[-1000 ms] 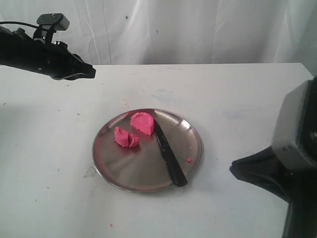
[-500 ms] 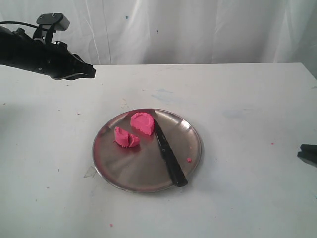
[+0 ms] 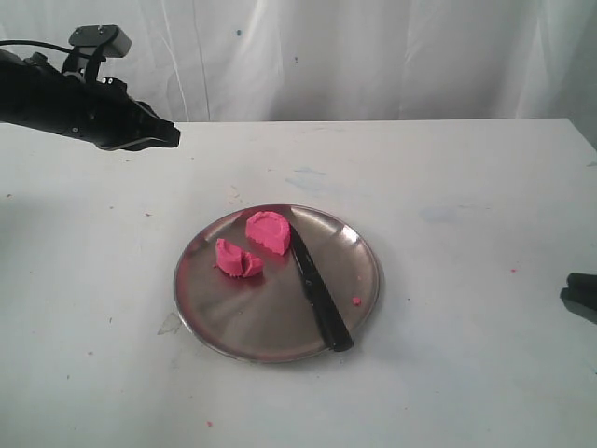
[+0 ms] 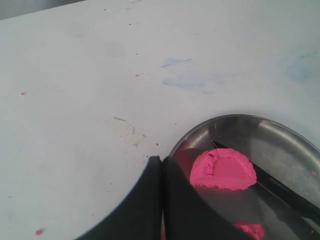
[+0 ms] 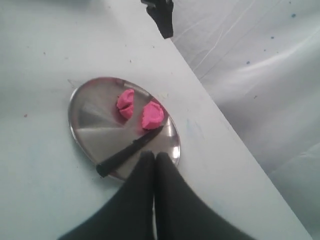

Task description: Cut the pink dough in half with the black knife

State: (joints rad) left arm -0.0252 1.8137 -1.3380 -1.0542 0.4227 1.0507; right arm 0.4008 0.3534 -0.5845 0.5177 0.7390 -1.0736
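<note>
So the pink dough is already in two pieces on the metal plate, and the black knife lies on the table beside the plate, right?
Not quite: the black knife lies on the plate itself, next to the pink dough, not on the table. The exterior view shows it; the rest holds.

Your left gripper [image 4: 161, 160] shows its jaws pressed together over the white table [image 4: 75, 110]. Near its tips, the metal plate [image 4: 235, 120] holds 2 pieces of pink dough [image 4: 222, 170], with the black knife [image 4: 280, 192] just beside the larger piece.
</note>
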